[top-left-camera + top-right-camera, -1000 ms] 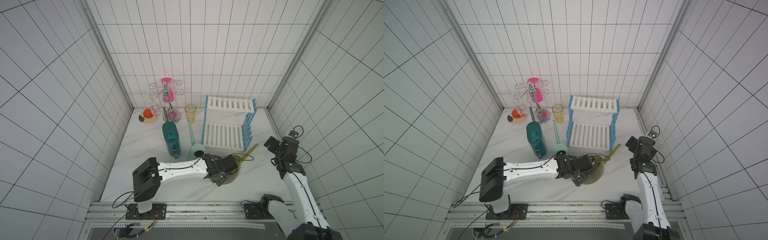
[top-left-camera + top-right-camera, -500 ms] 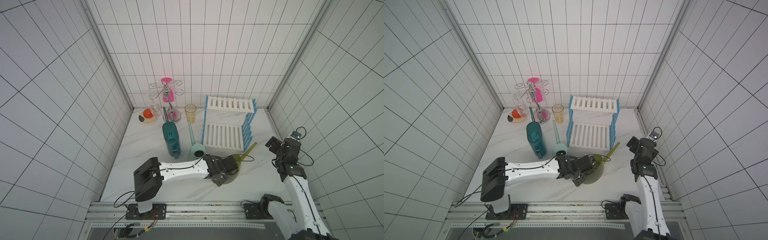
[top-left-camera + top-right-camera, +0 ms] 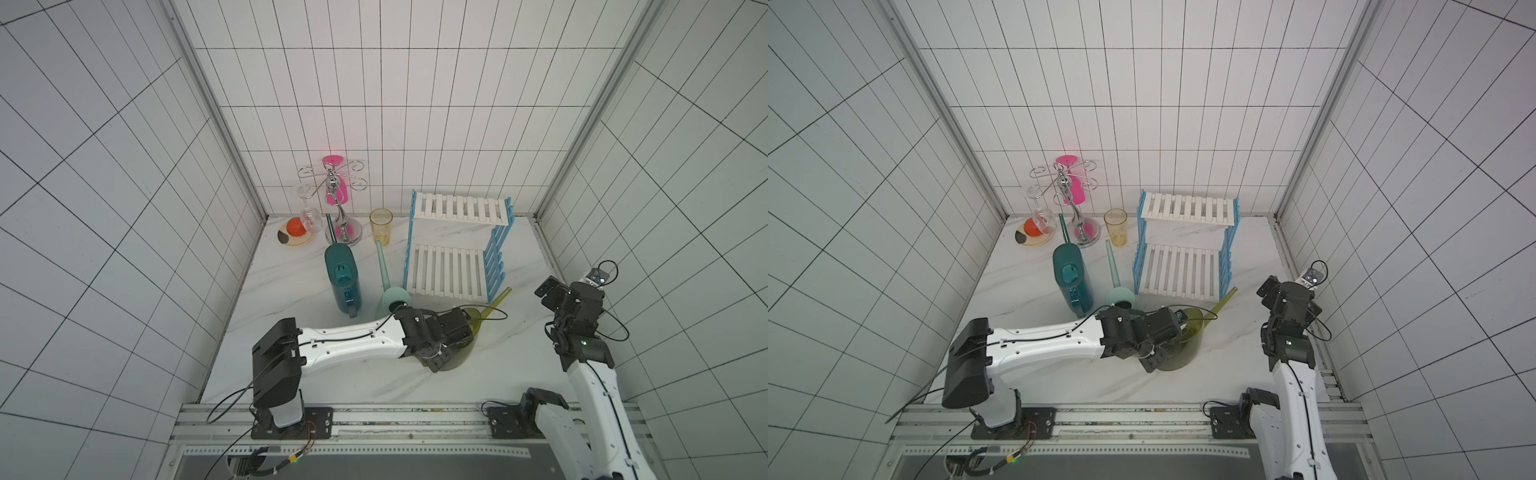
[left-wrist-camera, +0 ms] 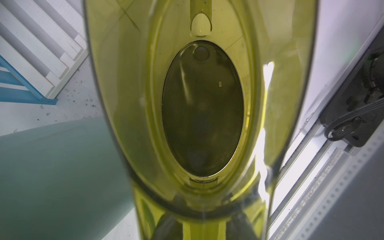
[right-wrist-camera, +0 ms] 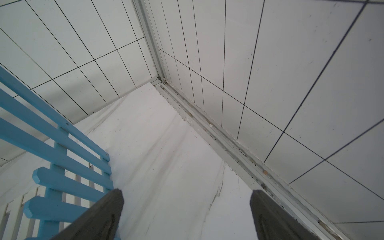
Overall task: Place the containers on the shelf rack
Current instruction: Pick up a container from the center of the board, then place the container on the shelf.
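Gripping the handle of the olive watering can (image 4: pixel 201 104), my left jaws are closed from behind, so its spout leads toward the shelf rack (image 3: pixel 449 270) just ahead. It sits low at the table (image 3: pixel 511 374), not yet shelved; the teal can (image 3: pixel 343 278) and mint can (image 3: pixel 395 297) wait beside it. My right jaws stand wide open, empty, held clear beside the rack.

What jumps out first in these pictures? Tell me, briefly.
The left gripper grips the olive-green watering can by its handle at the table's front, just before the shelf rack. Both white shelves are bare; the dark teal can and pale mint can sit on the table beside it. The right gripper hangs open, holding nothing.
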You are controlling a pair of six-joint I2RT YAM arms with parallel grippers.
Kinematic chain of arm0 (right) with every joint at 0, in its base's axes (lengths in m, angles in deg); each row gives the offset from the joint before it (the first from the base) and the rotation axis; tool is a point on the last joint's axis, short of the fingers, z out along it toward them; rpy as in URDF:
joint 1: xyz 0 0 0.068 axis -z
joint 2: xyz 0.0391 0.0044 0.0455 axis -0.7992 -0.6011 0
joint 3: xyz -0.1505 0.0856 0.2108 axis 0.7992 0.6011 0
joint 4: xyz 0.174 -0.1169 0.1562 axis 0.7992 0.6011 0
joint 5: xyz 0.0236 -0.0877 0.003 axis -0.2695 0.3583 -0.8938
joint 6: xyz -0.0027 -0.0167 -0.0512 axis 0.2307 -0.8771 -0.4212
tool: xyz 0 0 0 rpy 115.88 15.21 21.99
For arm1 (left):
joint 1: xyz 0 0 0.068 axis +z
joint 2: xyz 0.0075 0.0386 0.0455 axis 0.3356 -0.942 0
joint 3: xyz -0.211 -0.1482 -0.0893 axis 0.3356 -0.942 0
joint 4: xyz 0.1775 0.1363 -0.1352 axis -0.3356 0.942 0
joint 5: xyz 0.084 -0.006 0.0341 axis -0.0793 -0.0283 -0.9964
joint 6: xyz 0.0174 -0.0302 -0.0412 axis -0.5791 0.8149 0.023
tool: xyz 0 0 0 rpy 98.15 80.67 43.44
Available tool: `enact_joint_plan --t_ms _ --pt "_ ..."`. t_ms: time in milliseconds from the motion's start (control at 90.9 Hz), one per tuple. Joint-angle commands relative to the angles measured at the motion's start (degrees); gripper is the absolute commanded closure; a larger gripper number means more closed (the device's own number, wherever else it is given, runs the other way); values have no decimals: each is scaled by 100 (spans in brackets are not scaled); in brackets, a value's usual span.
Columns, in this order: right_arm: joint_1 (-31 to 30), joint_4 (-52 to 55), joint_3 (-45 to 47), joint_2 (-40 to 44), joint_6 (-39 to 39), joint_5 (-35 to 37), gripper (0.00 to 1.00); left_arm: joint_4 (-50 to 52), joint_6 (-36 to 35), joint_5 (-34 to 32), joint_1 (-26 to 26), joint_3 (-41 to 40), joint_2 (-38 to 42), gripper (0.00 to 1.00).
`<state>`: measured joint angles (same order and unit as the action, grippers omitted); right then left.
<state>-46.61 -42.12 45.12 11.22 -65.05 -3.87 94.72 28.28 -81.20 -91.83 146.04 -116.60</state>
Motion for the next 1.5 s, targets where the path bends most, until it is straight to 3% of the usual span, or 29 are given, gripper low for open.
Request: enact_joint_plan --t_ms 0,407,792,990,1209,1484 --pt "87 -71 38 104 98 201 1 -184 -2 -148 -28 22 401 100" --pt "90 4 -25 176 109 -26 1 -431 504 -536 69 77 982 100" --pt "95 90 -91 284 136 -32 1 -507 1948 -1230 103 787 249 100" --pt "94 142 -159 338 6 -348 1 -594 2633 -1968 148 1412 -418 100" --pt "95 332 -286 470 -312 -1285 1 -747 2808 -1568 550 2014 -1197 100" --pt "95 333 -269 637 -302 -1323 1 -706 2744 -1210 804 2563 -1852 100"
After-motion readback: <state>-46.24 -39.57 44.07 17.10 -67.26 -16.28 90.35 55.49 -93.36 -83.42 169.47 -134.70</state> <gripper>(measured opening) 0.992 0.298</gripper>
